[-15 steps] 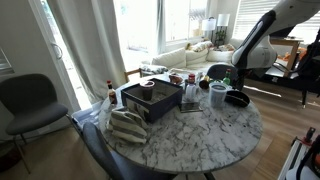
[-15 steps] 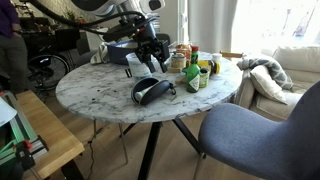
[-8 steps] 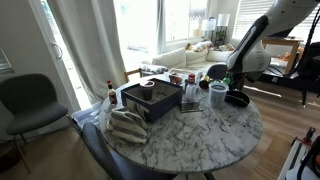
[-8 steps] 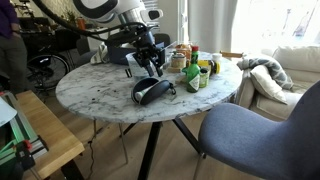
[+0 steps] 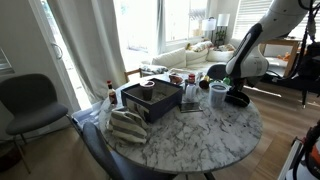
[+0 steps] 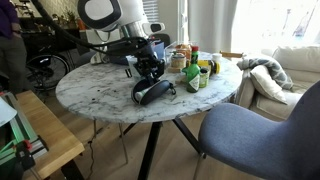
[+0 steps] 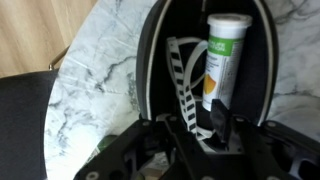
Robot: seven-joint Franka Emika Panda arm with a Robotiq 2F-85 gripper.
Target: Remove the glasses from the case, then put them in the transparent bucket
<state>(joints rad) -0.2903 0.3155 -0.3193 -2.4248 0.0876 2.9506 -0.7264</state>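
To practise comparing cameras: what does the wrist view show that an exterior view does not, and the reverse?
Only the wrist view clearly shows the inside of the case: striped glasses and a tube. Only an exterior view shows the bucket, the dark box and the arm. Both show the case on the marble table, with the gripper down at it.

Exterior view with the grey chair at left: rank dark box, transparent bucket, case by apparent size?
1. dark box, largest, though nearer the camera.
2. transparent bucket and case look about alike; not ranked.
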